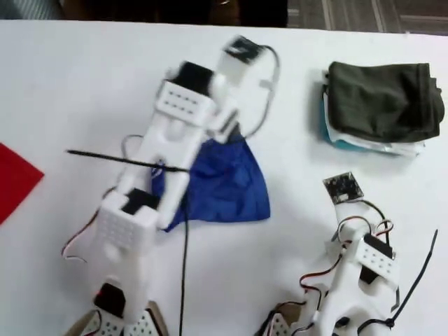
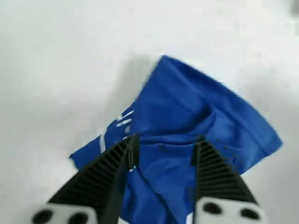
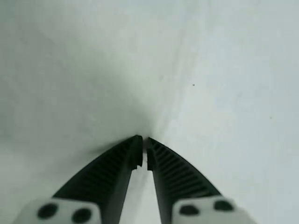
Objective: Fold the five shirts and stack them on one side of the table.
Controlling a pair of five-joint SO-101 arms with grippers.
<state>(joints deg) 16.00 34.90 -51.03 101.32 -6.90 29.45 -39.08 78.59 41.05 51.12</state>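
Note:
A crumpled blue shirt (image 1: 227, 185) lies mid-table, also seen in the left wrist view (image 2: 187, 112). My left arm (image 1: 168, 140) stretches over its left part. My left gripper (image 2: 167, 144) hangs just above the blue shirt, open, with cloth showing in the gap between the fingers. A stack of folded shirts (image 1: 381, 105), dark olive on top with white and teal below, sits at the far right. A red shirt (image 1: 14, 178) pokes in at the left edge. My right gripper (image 3: 144, 144) is shut over bare white table, holding nothing.
My right arm (image 1: 364, 266) sits folded near the front right edge, short of the stack. Black cables (image 1: 185, 238) run along the left arm and across the blue shirt's near corner. White table (image 1: 84, 84) stretches to the far left.

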